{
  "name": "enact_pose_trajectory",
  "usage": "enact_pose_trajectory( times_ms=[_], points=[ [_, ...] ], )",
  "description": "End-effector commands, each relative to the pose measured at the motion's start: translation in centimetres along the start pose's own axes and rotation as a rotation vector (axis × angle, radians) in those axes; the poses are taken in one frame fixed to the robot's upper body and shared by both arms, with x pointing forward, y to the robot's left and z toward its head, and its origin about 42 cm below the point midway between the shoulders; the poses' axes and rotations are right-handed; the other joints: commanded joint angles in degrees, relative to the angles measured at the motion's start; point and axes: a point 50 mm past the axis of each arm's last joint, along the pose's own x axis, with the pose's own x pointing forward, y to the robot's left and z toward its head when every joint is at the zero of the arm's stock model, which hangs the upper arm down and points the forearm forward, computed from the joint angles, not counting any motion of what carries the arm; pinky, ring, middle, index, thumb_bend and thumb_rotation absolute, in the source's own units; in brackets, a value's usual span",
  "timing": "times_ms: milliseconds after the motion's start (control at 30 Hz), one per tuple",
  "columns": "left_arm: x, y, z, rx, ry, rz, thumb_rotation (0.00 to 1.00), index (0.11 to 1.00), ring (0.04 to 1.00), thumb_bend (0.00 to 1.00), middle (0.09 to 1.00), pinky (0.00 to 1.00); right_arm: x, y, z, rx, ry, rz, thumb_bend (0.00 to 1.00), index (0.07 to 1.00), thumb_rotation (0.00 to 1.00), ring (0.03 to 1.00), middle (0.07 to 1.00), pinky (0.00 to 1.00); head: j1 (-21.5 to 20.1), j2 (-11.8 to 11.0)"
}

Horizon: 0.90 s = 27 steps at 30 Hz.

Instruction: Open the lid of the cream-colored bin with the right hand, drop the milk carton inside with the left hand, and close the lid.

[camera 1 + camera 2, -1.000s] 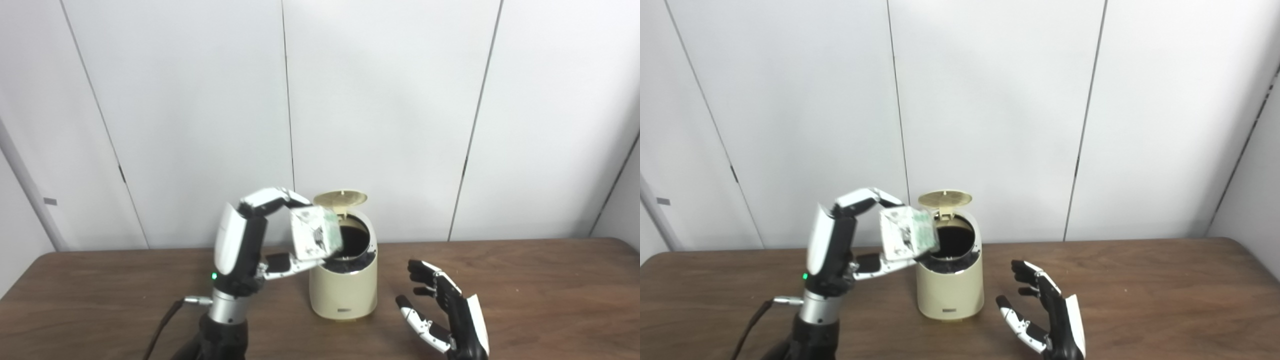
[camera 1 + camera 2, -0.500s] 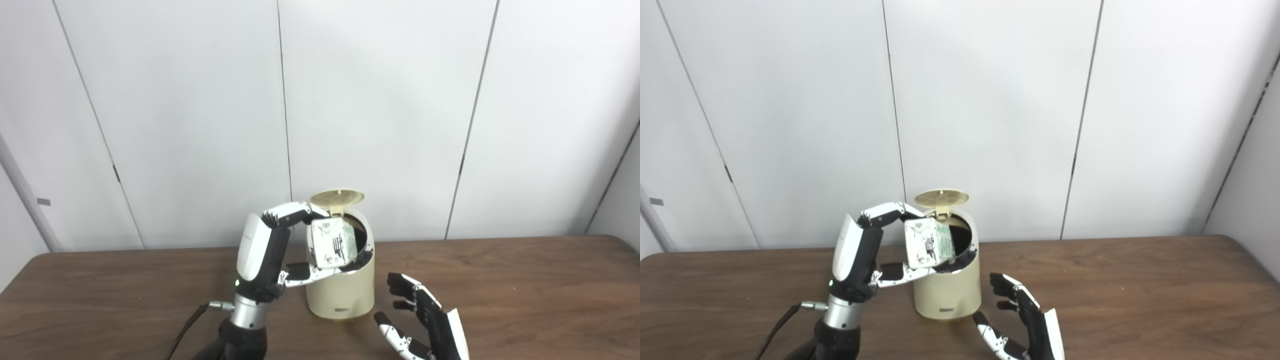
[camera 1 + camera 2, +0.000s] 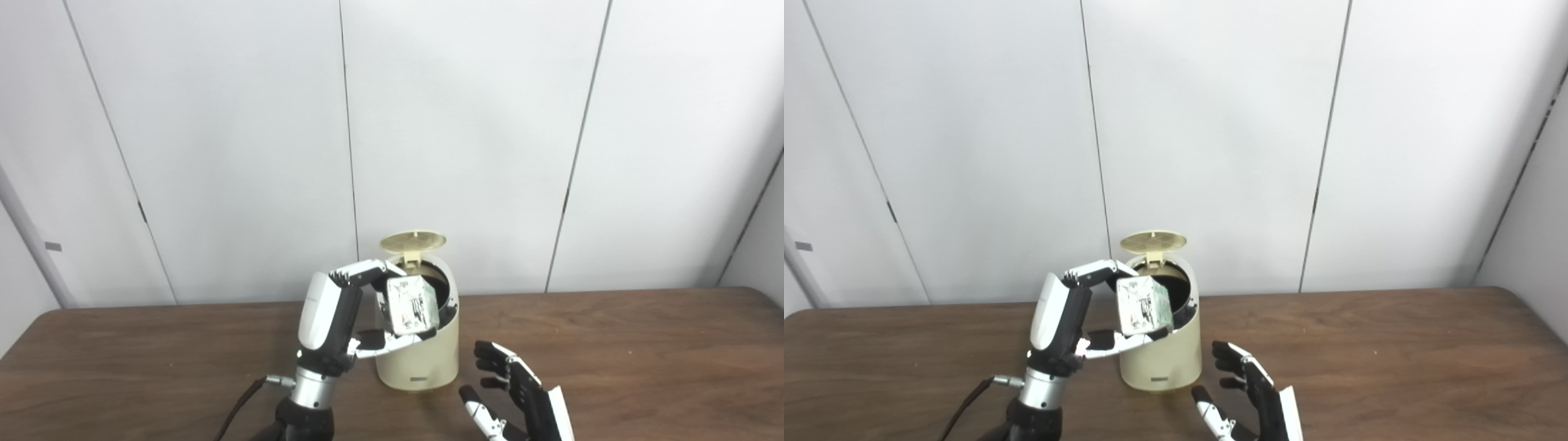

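The cream-colored bin [image 3: 418, 361] stands on the brown table [image 3: 643, 361] with its round lid [image 3: 413, 241] swung up at the back, showing the dark opening. My left hand [image 3: 343, 312] is shut on the milk carton [image 3: 409, 305], a small white box with dark print. The carton sits tilted at the bin's front rim, partly over the opening. My right hand [image 3: 517, 404] is open, palm toward the bin, low on the table to the bin's right and apart from it.
White wall panels [image 3: 465, 135] rise right behind the table's far edge. A dark cable [image 3: 236, 409] trails from my left wrist toward the near edge. Bare table stretches to the right of the bin.
The left hand carried the carton right and down, from beside the bin to its opening. The right hand drew back toward the near edge. The camera view shifted a little.
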Motion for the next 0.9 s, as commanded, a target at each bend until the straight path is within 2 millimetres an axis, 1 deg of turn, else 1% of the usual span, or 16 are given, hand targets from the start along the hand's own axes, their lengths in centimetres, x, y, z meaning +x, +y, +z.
enact_pose_trajectory(
  times_ms=[0, 133, 367, 433, 567, 667, 733, 867],
  points=[
    [3.7, 1.1, 0.7, 0.007, -0.105, 0.086, 0.0, 0.473, 0.472, 0.5, 0.476, 0.45, -2.2, 0.3, -1.3, -0.02, 0.072, 0.025, 0.23, 0.751, 0.25, 0.741, 0.762, 0.64, -0.1, 0.0],
    [4.1, 1.2, 0.4, 0.03, -0.129, 0.104, 0.0, 0.47, 0.474, 0.5, 0.474, 0.47, -2.8, 0.5, -1.0, -0.068, 0.081, 0.047, 0.23, 0.744, 0.29, 0.753, 0.767, 0.66, -0.1, 0.3],
    [5.4, 1.7, 0.2, 0.049, -0.174, 0.121, 0.0, 0.469, 0.466, 0.51, 0.479, 0.47, -3.0, 0.4, -0.9, -0.077, 0.078, 0.047, 0.23, 0.75, 0.35, 0.753, 0.763, 0.66, 0.0, 0.3],
    [5.8, 1.9, 0.3, 0.045, -0.181, 0.125, 0.0, 0.466, 0.468, 0.51, 0.479, 0.47, -3.0, 0.4, -0.9, -0.078, 0.081, 0.047, 0.23, 0.753, 0.35, 0.755, 0.766, 0.66, 0.0, 0.3],
    [6.6, 2.2, 0.4, 0.044, -0.19, 0.135, 0.0, 0.462, 0.472, 0.5, 0.479, 0.46, -3.0, 0.5, -0.9, -0.073, 0.078, 0.04, 0.23, 0.749, 0.3, 0.751, 0.763, 0.66, 0.0, 0.2],
    [6.9, 2.3, 0.2, 0.056, -0.194, 0.141, 0.0, 0.466, 0.469, 0.5, 0.479, 0.46, -3.0, 0.4, -1.0, -0.068, 0.086, 0.041, 0.23, 0.754, 0.33, 0.759, 0.77, 0.67, 0.0, 0.2],
    [7.0, 2.3, 0.1, 0.071, -0.201, 0.146, 0.0, 0.468, 0.466, 0.51, 0.481, 0.46, -3.0, 0.4, -0.9, -0.065, 0.088, 0.04, 0.23, 0.753, 0.3, 0.756, 0.769, 0.67, -0.1, 0.2],
    [7.0, 2.1, -0.3, 0.089, -0.203, 0.147, 0.0, 0.47, 0.455, 0.51, 0.487, 0.45, -3.2, 0.5, -0.9, -0.069, 0.094, 0.044, 0.23, 0.751, 0.34, 0.752, 0.767, 0.66, -0.5, 0.1]
  ],
)
